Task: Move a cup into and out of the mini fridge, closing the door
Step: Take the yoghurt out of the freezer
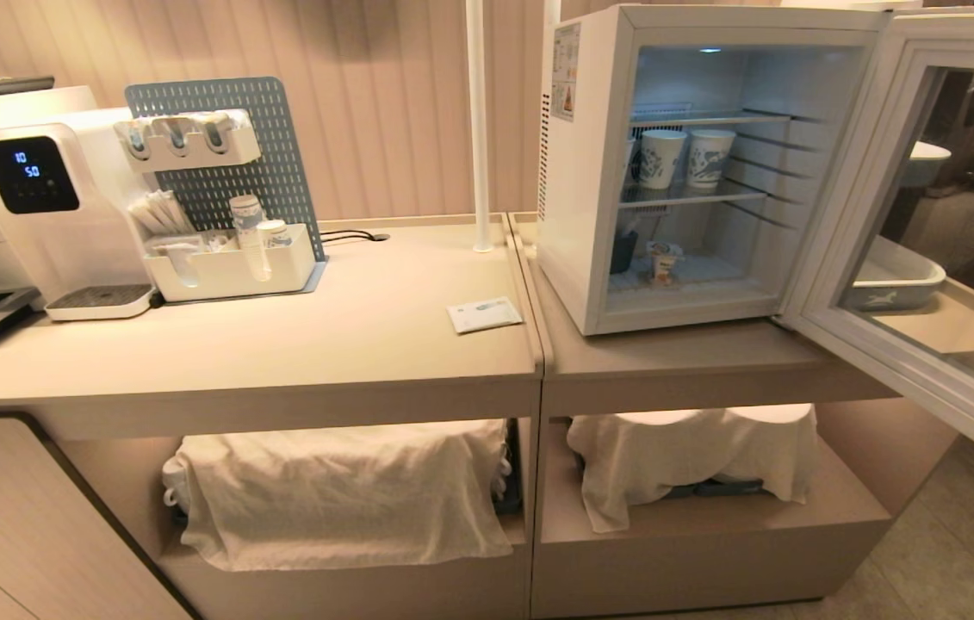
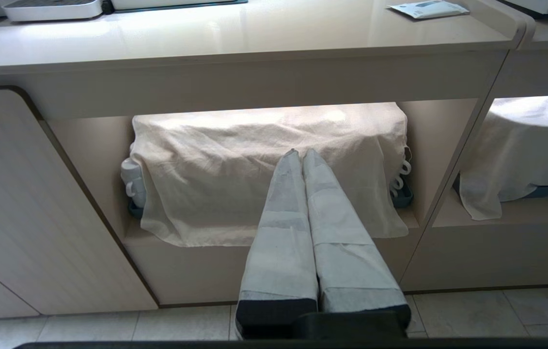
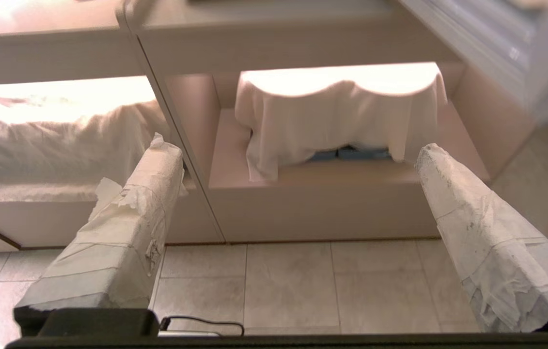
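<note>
I saw the cup (image 1: 664, 261) standing upright on the fridge (image 1: 590, 172) floor, door (image 1: 917, 224) open, up at twelve o'clock from my nearer, wide-apart right gripper (image 3: 298, 155); left gripper (image 2: 301, 154) pressed together.

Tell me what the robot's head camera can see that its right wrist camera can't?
Only the head view shows inside the open mini fridge: the cup on its floor, two taller paper cups on a shelf above, and the water dispenser on the left counter. Only the right wrist view shows the right gripper, jaws wide apart and empty, held high in front of the cabinet. Both show the swung-open door, seen only as a blurred edge from the wrist, and the white cloth draped in the cubby under the fridge.
</note>
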